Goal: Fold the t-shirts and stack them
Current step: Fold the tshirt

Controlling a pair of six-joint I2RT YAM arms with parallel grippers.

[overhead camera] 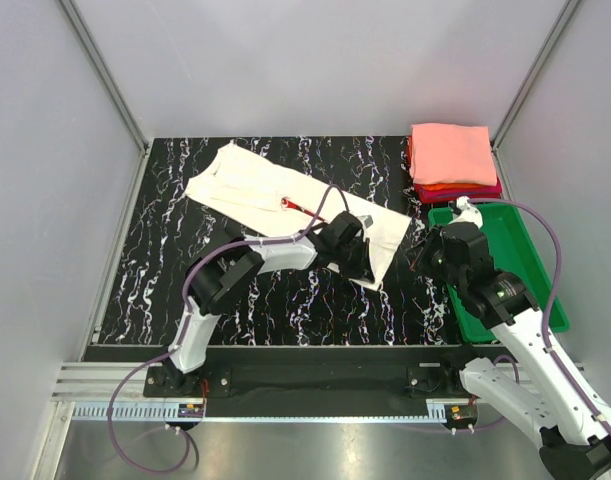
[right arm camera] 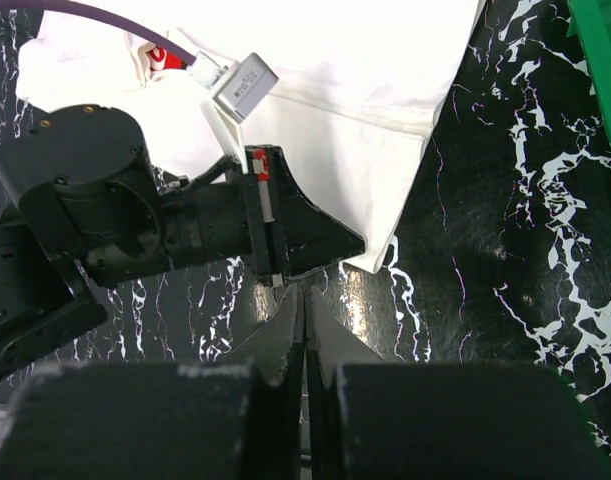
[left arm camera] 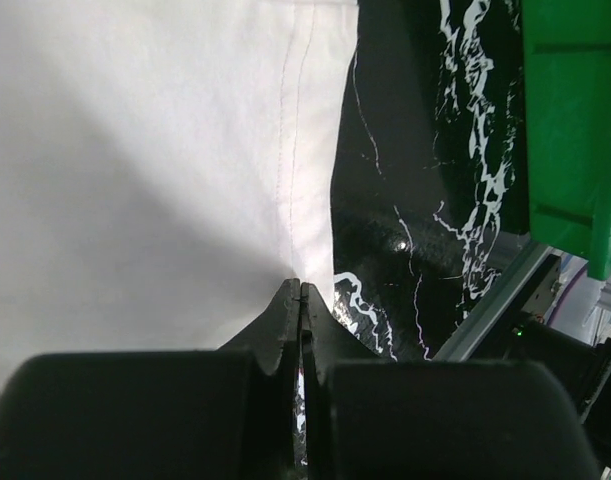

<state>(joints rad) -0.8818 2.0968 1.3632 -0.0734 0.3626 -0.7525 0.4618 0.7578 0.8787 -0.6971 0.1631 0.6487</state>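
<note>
The cream-white t-shirt lies spread out diagonally on the black marbled table, with a bit of its red print showing. My left gripper is shut, its tips at the shirt's near-right hem; no cloth shows between the jaws. My right gripper is shut and empty over bare table, just short of the shirt's corner and the left gripper. A folded stack sits at the back right, with the salmon-pink shirt on top of orange, red and dark ones.
A green plastic tray stands at the right edge, close behind the right arm; it also shows in the left wrist view. Grey walls enclose the table on three sides. A metal rail runs along the near edge.
</note>
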